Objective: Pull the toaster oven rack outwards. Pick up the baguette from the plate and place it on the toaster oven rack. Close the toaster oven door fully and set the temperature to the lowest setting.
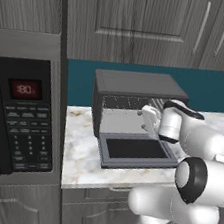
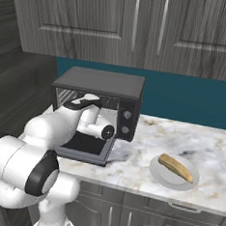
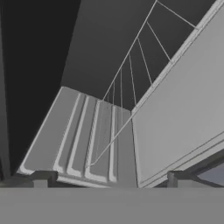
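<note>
**Grey wire ahead, pincer inside the oven mouth**

Marble bench (image 2: 146, 137) under everything, and I'm reaching into the oven (image 1: 133, 84). Its door (image 1: 135, 150) hangs fully down, flat over the bench, glass facing up. My pincer (image 1: 150, 120) sits in the open cavity, just above the door's hinge end. Through the hand camera my two fingertips (image 3: 43, 178) stand wide apart: the pincer is open, gripping nothing. Between and beyond them runs the rack (image 3: 131, 74), thin wires fanning away, with the ribbed cavity wall beside it. I can't tell whether I touch the rack.

Off to my right, well apart from the oven, the baguette (image 2: 176, 168) lies across the plate (image 2: 163, 180). Far left, the microwave (image 1: 20, 116) glows red.
</note>
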